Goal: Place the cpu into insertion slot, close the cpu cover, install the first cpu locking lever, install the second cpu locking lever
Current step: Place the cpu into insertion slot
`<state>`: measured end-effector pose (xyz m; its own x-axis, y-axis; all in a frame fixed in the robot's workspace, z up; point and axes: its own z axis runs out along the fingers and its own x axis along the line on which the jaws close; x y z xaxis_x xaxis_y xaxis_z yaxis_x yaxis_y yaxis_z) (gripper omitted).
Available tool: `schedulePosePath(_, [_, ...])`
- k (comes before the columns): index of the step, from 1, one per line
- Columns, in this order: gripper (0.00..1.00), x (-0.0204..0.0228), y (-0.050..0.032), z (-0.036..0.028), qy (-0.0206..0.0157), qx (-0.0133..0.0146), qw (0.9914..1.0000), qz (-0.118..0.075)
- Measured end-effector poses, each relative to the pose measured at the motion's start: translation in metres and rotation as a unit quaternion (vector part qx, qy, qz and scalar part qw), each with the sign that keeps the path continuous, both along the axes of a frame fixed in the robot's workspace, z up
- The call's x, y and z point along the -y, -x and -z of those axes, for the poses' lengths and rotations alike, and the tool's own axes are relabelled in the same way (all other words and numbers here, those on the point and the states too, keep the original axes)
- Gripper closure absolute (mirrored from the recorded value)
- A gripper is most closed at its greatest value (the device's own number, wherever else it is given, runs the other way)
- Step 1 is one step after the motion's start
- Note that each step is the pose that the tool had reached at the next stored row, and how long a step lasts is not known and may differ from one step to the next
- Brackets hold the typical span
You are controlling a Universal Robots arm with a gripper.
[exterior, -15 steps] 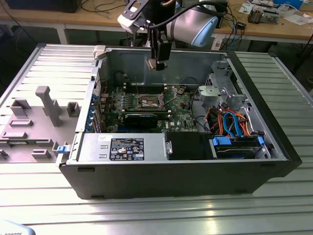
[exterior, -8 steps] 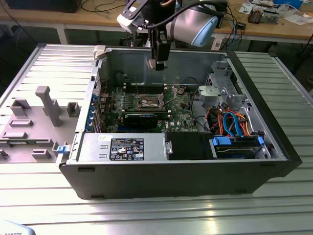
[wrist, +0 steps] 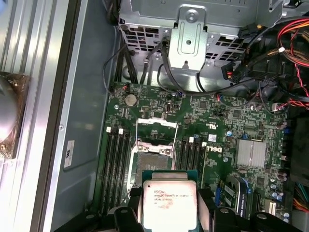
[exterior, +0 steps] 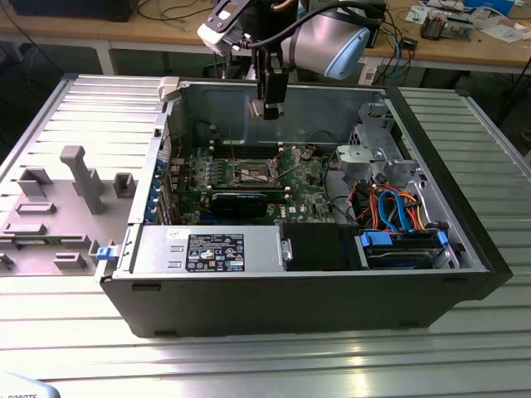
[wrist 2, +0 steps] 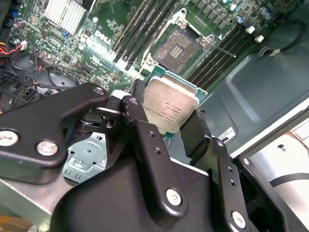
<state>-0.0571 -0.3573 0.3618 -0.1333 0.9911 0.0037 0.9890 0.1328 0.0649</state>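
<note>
Ribbed metal tabletop [exterior: 249, 365] carries an open computer case [exterior: 465, 249]. In the exterior view the gripper [exterior: 267, 106] is seen hanging above it, with the insertion slot [exterior: 253, 172] well below its tips. In the second wrist view the cpu [wrist 2: 171, 108] is seen pinched by its edges between the fingers [wrist 2: 195, 135], with the slot uncovered beyond it. In the first wrist view the cpu cover [wrist: 156, 122] is seen raised beside the slot. If the chip were lowered tilted or off-centre, socket pins could be bent or the cover struck.
</note>
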Motion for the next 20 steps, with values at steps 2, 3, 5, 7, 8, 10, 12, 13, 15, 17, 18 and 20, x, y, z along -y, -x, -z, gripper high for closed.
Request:
schedulePosePath(2, [0.46,0.0,0.0,0.0,0.0,0.0,1.0,0.001])
schedulePosePath(3, [0.46,0.0,0.0,0.0,0.0,0.0,1.0,0.002])
schedulePosePath(5, [0.46,0.0,0.0006,0.0,0.0,0.0,1.0,0.002])
schedulePosePath(7, [0.46,0.0,0.0007,0.0,0.0,0.0,1.0,0.002])
schedulePosePath(8, [0.46,0.0,0.0009,0.0,0.0001,0.0,1.0,0.002])
schedulePosePath(10, [0.46,0.0,0.001,0.0003,0.0001,-0.0001,1.0,0.002])
schedulePosePath(12, [0.46,0.0,0.001,0.0015,0.0,0.0,1.0,0.002])
schedulePosePath(13, [0.46,0.0,0.001,0.0023,0.0,0.0,1.0,0.002])
schedulePosePath(15, [0.46,0.0,0.001,0.0039,0.0,-0.0001,1.0,0.003])
schedulePosePath(17, [0.46,0.0,0.001,0.0047,0.0001,0.0,1.0,0.003])
schedulePosePath(18, [0.46,0.0,0.001,0.0052,0.0,0.0,1.0,0.003])
schedulePosePath(20, [0.46,0.0,0.0011,0.0066,0.0,0.0,1.0,0.003])
